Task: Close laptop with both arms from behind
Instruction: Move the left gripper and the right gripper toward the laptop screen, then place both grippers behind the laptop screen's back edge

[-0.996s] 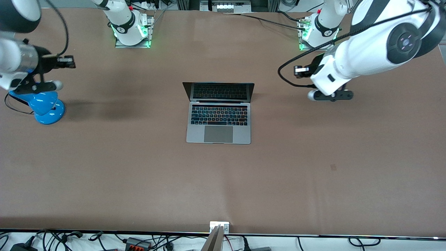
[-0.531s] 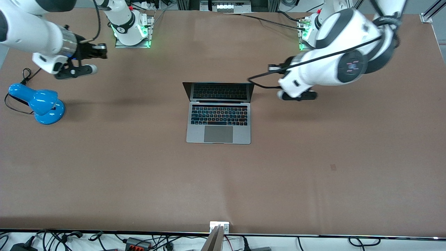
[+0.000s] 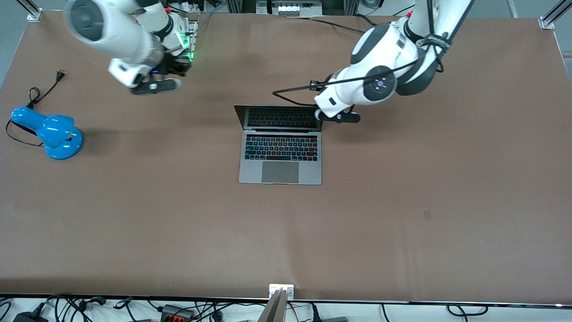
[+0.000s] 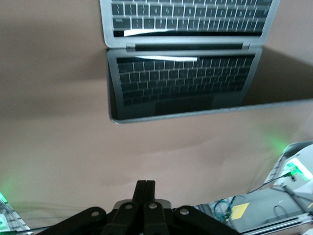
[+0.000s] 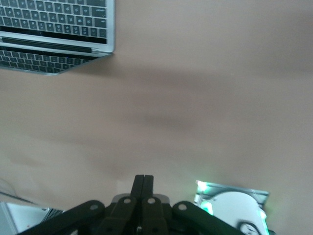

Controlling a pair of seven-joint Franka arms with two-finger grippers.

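The laptop (image 3: 280,154) lies open in the middle of the table, its dark screen (image 3: 280,117) upright and mirroring the keyboard. My left gripper (image 3: 338,117) hangs over the table beside the lid's corner at the left arm's end. In the left wrist view it (image 4: 145,184) is shut with nothing in it, and the laptop (image 4: 182,83) shows ahead. My right gripper (image 3: 155,86) hovers over bare table near its own base, well apart from the laptop. It (image 5: 144,178) is also shut on nothing, with a corner of the laptop (image 5: 54,34) in view.
A blue desk lamp (image 3: 53,134) with a black cord stands at the right arm's end. The arm bases (image 3: 170,42) (image 3: 404,42) sit along the table edge farthest from the front camera. Cables and plugs (image 3: 174,311) lie under the near edge.
Both arms have swung inward toward the laptop. The left hand came in to the lid's corner; the right hand left the lamp and passed in front of its base. Both grippers stayed shut.
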